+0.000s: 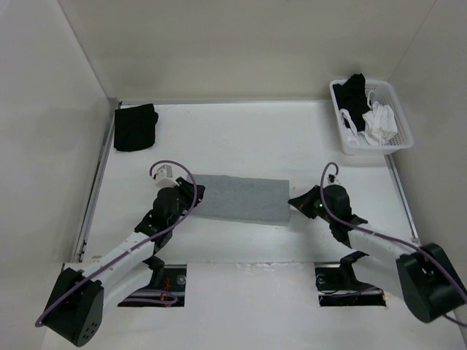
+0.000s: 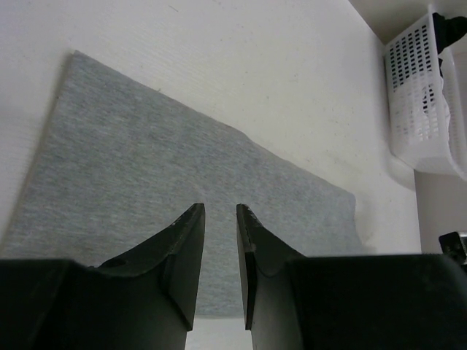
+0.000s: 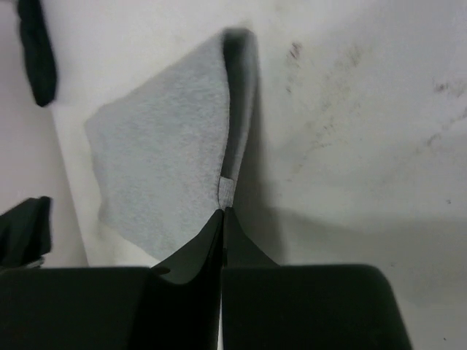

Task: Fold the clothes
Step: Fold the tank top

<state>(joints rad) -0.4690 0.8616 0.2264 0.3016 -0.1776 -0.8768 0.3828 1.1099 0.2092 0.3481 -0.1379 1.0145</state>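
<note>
The white tabletop (image 1: 241, 138) carries everything. In its middle lies the grey tank top (image 1: 241, 197), folded to a long oblong that runs left to right. Its straps and neckline cannot be made out.

At the far right corner stands a white slotted basket (image 1: 379, 148) holding tangled black and white garments. The left wrist view cuts it off at the frame's right edge. A folded black cloth (image 1: 136, 127) sits at the far left corner.

The right gripper (image 3: 222, 211) is clenched on the tank top's right end, with a small tab of grey knit pinched at its tips and the fabric rising in a ridge from there.

The left gripper (image 2: 220, 208) hangs over the left end, its jaws a narrow gap apart with grey cloth showing through the gap. They do not touch the fabric.
</note>
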